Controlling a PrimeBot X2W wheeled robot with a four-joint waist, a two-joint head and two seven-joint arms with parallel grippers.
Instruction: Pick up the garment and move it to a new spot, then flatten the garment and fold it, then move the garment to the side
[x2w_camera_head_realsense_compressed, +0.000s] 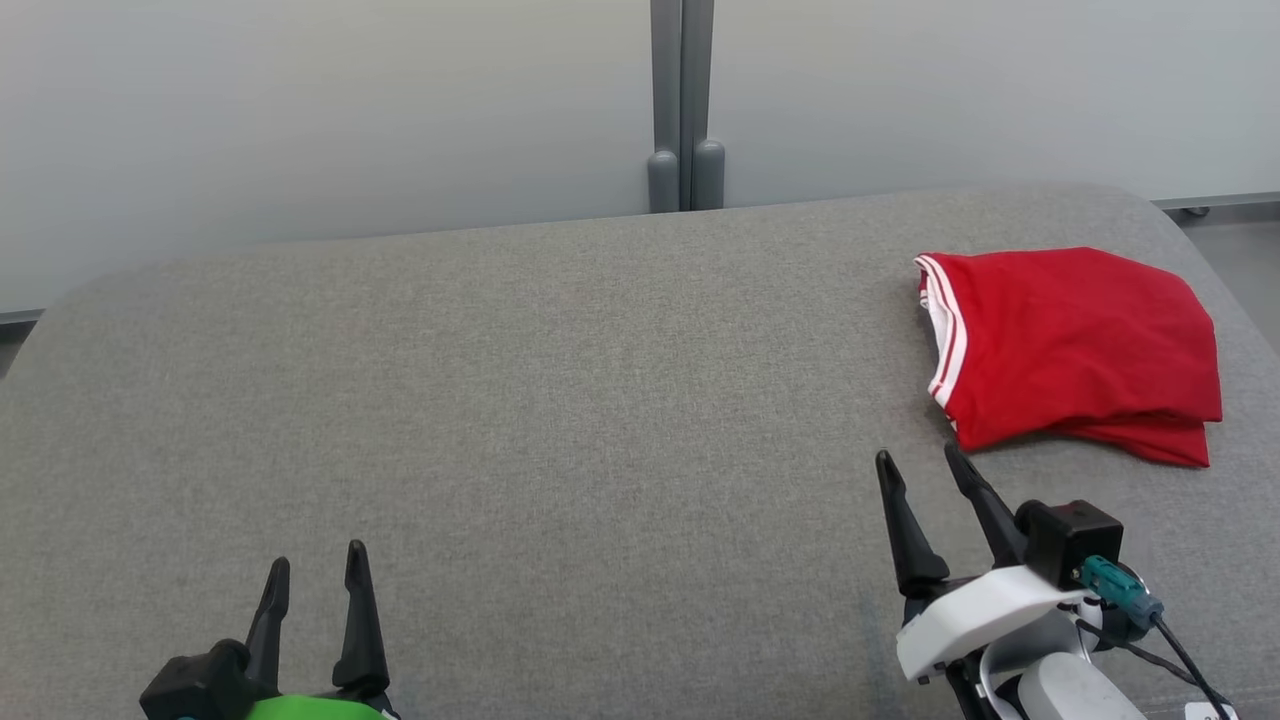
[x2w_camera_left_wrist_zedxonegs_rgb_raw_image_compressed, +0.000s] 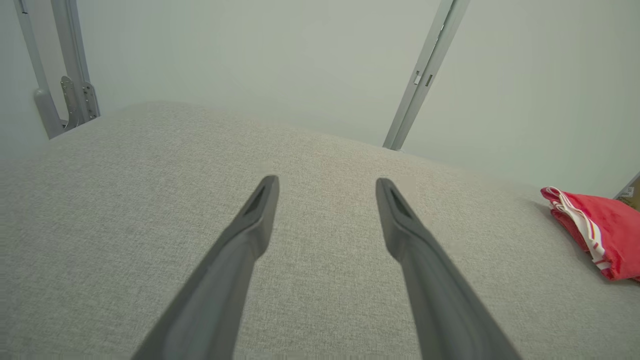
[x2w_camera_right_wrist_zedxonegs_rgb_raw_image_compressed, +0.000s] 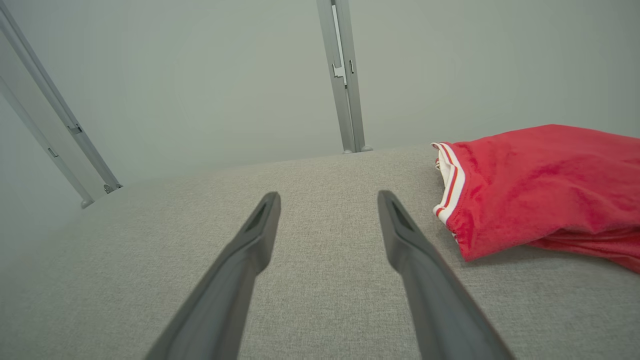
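Now, in your head view the folded red garment (x2w_camera_head_realsense_compressed: 1075, 345) lies at the right of the frame on the grey tabletop (x2w_camera_head_realsense_compressed: 550, 400). Your left tool (x2w_camera_head_realsense_compressed: 317, 555) sits lower left. Your right tool (x2w_camera_head_realsense_compressed: 916, 452) is lower right, just below the garment and apart from it. Both stand wide and empty. Your left wrist view puts the garment (x2w_camera_left_wrist_zedxonegs_rgb_raw_image_compressed: 607, 235) at the right edge. Your right wrist view has it (x2w_camera_right_wrist_zedxonegs_rgb_raw_image_compressed: 540, 185) at the right, near the right-hand finger.
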